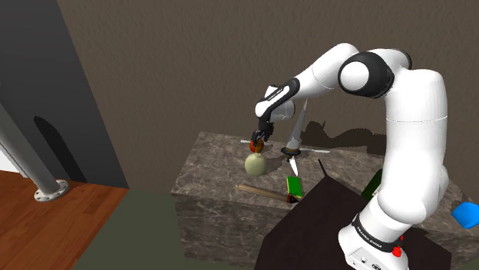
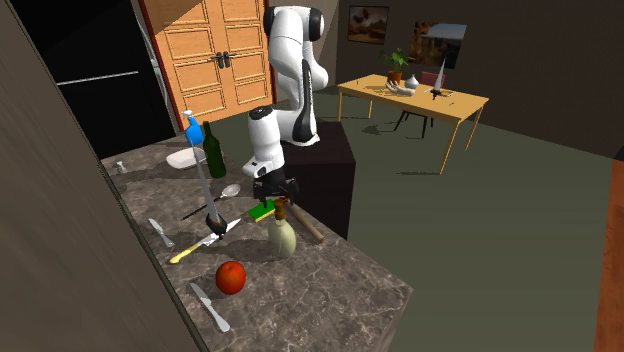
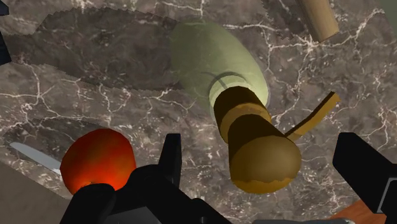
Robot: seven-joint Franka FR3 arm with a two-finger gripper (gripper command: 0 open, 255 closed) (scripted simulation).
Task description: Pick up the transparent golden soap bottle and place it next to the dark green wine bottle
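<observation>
Found the pincer (image 3: 264, 153) wide open, empty, astride the pump of the soap bottle (image 3: 216, 63) just beneath; could topple it if shut off-centre on that rounded cap.

no text, label or number can be read anywhere — pale marks on the dark ring (image 1: 370, 236) low on the arm (image 1: 411, 138) are too small to read.
</observation>
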